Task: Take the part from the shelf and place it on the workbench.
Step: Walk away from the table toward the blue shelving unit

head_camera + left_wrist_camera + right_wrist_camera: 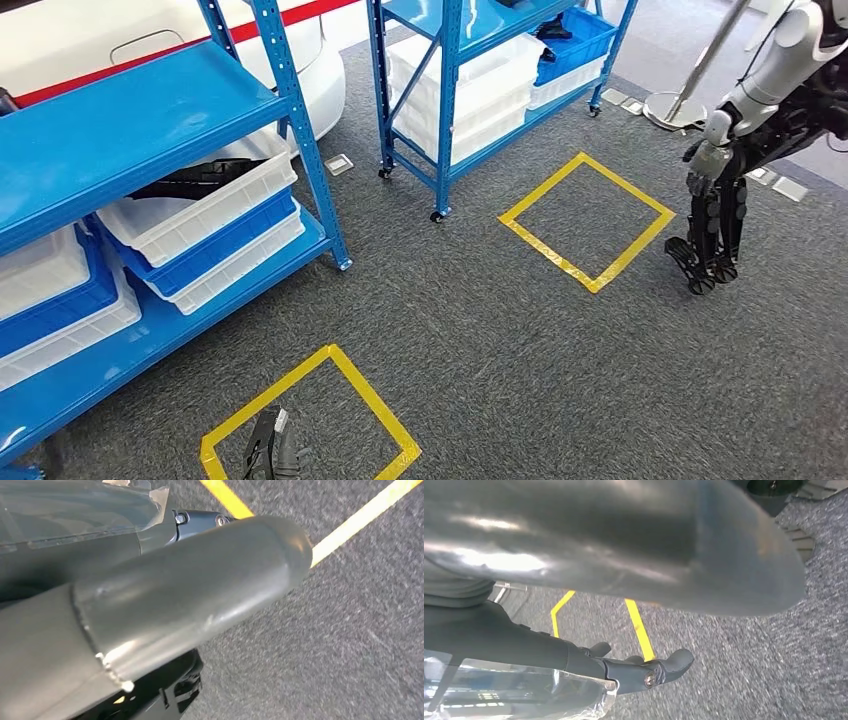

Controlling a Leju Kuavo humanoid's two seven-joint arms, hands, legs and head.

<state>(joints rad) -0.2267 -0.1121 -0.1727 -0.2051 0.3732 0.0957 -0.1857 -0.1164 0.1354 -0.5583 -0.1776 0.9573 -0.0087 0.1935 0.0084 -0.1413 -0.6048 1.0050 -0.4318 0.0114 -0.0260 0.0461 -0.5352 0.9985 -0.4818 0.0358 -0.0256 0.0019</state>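
A black part (195,178) lies in a white bin (215,212) on the blue shelf (120,130) at the left. My left hand (272,450) hangs low at the bottom edge of the head view, over a yellow taped square (310,420), well below and apart from the bin. In the left wrist view the left hand (200,595) shows its thick grey thumb above the carpet and holds nothing. My right hand (624,555) also hangs over the carpet, its dark fingers (644,672) stretched out with nothing in them.
A second blue shelf (470,70) with white and blue bins stands at the back. Another yellow taped square (588,220) marks the grey carpet in front of it. Another humanoid robot (720,200) stands at the right, beside a pole base (672,108).
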